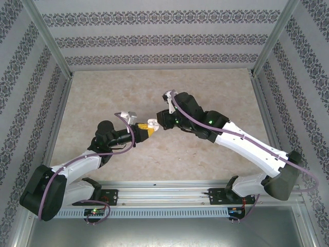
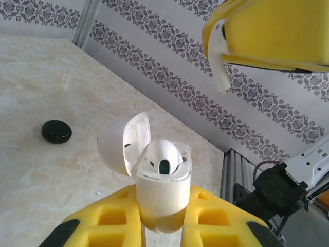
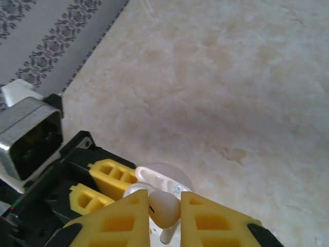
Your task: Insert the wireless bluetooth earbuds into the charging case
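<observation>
The left gripper [image 2: 164,208] is pressed onto the lower body of the small white rounded plastic charging case [image 2: 163,193] and holds it upright above the beige marbled table [image 2: 41,77], with the hinged lid [image 2: 121,144] swung open to one side. One white glossy stemmed earbud [image 2: 163,157] sits in the case mouth, head up, and appears to ride high rather than fully seated. The right gripper [image 3: 164,198] hangs above and to the right of the case, with its yellow foam-block fingers [image 3: 211,216] close together and a white bud visible in the gap. It cannot be determined whether the right gripper pinches that bud or merely frames the one in the case. Hazards: a stem offset from its well can catch the rim and tip the bud out onto the table. Downward force from the right fingers can slide the case through the left grip, since only the lower body is clamped. Contact with the lid can snap it shut. The two sets of fingers are near each other and can collide. Obscured items: the second well is not visible, the case base is hidden between the left fingers, and the right finger is cut off at the frame edge in the left wrist view. In the top view the meeting point of the two grippers is too small to resolve. A black round puck [image 2: 56,131] lies well apart on the table.
</observation>
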Available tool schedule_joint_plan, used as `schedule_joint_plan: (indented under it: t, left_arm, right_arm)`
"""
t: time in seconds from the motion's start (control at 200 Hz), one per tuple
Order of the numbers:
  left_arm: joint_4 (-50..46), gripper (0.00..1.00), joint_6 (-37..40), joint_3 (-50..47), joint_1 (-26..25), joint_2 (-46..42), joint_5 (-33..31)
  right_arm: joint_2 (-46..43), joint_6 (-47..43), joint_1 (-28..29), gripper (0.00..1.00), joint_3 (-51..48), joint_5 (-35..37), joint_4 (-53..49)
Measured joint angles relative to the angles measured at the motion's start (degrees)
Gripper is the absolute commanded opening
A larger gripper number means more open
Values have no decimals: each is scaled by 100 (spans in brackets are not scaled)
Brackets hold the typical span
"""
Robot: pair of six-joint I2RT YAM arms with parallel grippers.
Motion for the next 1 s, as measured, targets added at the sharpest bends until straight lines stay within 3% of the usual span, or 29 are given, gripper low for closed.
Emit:
schedule_joint_plan:
  t: [1.004]
  left_arm:
    - [350, 0, -485, 0, -33, -363, 24]
  right_arm:
    - [-129, -57, 72, 16, -632, -402, 986]
